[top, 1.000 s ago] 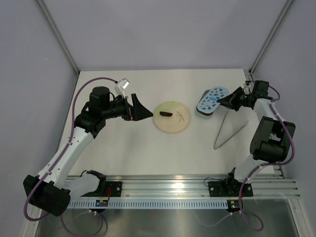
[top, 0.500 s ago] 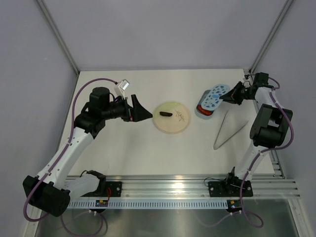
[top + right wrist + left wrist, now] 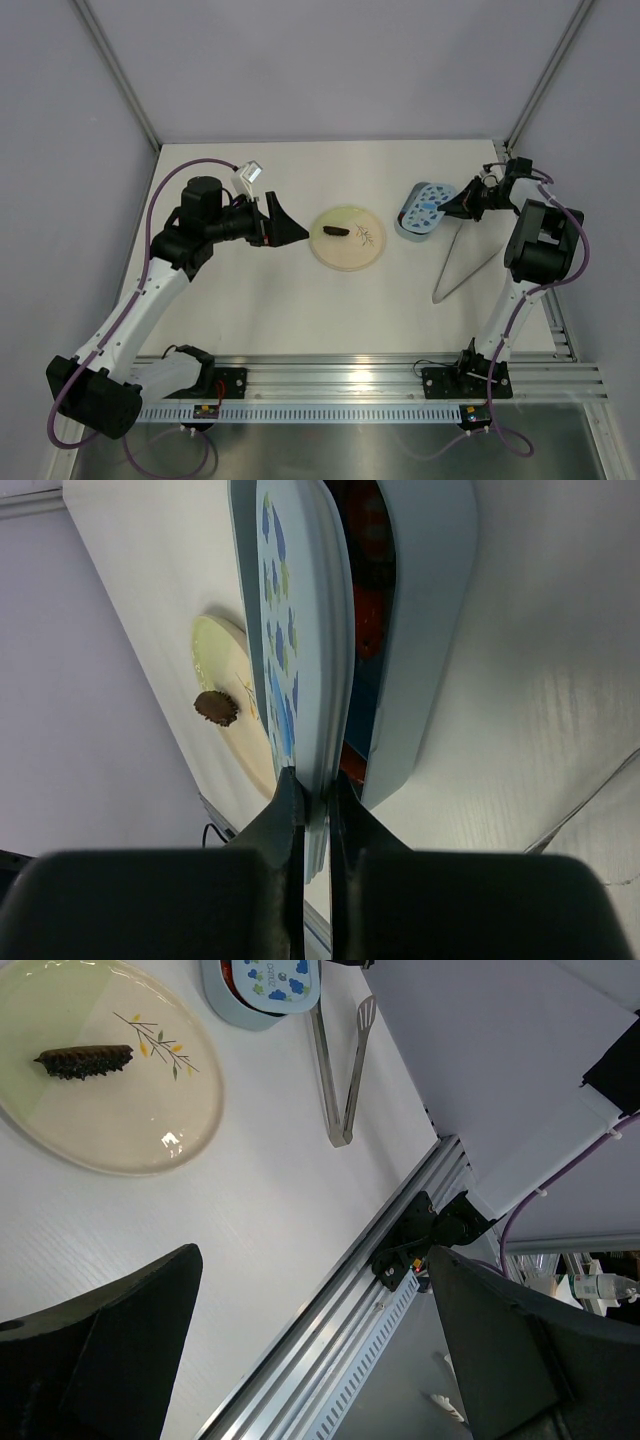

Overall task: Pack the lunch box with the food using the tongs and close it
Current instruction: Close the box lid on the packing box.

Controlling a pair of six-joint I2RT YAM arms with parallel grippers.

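The pale-blue lunch box (image 3: pixel 403 227) sits right of the plate, with red food (image 3: pixel 369 615) showing inside its tub (image 3: pixel 430 600). My right gripper (image 3: pixel 455 207) is shut on the rim of the dotted lid (image 3: pixel 300 630), which leans over the tub and is still raised on my side. One dark brown piece of food (image 3: pixel 335 231) lies on the pale-yellow plate (image 3: pixel 350 255). The silver tongs (image 3: pixel 462 265) lie on the table, in front of the box. My left gripper (image 3: pixel 295 232) hovers open just left of the plate, holding nothing.
The table's right edge and a corner post run close behind my right arm. In the left wrist view the aluminium front rail (image 3: pixel 350 1290) crosses below the tongs (image 3: pixel 340 1070). The side walls enclose the table.
My right gripper has brought the lid down over the tub, so it now covers most of the red food. The right wrist has moved down and in towards the box. The left arm has not moved.
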